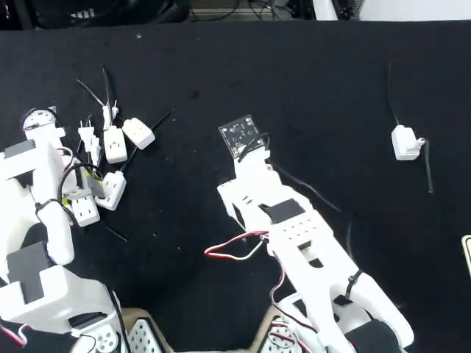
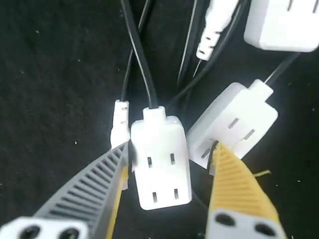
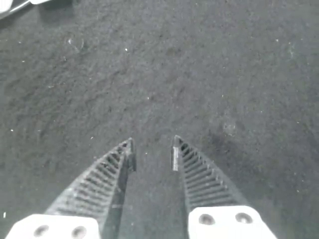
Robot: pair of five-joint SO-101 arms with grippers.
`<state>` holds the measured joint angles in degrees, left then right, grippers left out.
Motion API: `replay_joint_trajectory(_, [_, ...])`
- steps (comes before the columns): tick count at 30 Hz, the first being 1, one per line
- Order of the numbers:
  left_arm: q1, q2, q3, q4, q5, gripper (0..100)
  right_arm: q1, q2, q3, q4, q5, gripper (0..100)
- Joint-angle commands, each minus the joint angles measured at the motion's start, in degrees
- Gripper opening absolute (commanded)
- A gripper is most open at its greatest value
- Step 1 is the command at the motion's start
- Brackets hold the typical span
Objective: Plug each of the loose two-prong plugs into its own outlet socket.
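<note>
Left gripper point(image 2: 171, 148) jaws wide open astride a socket point(image 2: 160, 167), gripping nothing. The grey finger point(image 2: 99, 179) is against the socket's side; the yellow finger point(image 2: 234, 184) is off it, touching a second socket point(image 2: 234, 127) just beside. A plug point(image 2: 119, 127) lies just beside the socket, at the grey fingertip. Right gripper point(image 3: 152, 147) jaws part open, empty, over the mat point(image 3: 199, 74), well apart from the socket.

bg: black cloth tabletop point(image 1: 221, 66) | rear edge: dark cables point(image 1: 250, 9) | white panel point(image 1: 412, 9) top-rt
</note>
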<state>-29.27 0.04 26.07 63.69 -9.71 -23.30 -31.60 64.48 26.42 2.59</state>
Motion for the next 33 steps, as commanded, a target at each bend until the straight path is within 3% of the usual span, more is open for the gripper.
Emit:
replay_joint_trajectory(1, [2.24,-5.27,0.4,2.81,1.32,15,-0.7,-1.8,-0.13,-1.14,0.44,10.6])
replay_joint_trajectory(4, [2.68,-8.62,0.48,3.69,1.32,2,-0.7,-1.8,-0.22,-1.14,0.44,10.6])
replay_joint_trajectory(6, [2.68,-10.55,-0.13,3.69,1.23,6,-0.7,-1.8,-0.22,-1.14,0.44,10.6])
replay_joint_trajectory(15, [2.68,-17.14,-6.29,9.93,1.14,4,-0.62,-1.8,-0.13,-1.14,0.44,10.6])
replay_joint_trajectory(22, [2.68,-13.63,0.84,10.02,-0.53,29,-0.62,-1.8,-0.13,-1.14,0.44,10.6])
replay_joint_trajectory(33, [2.07,-4.48,6.73,-1.32,-0.35,29,-0.62,-1.8,-0.13,-1.14,0.44,10.6])
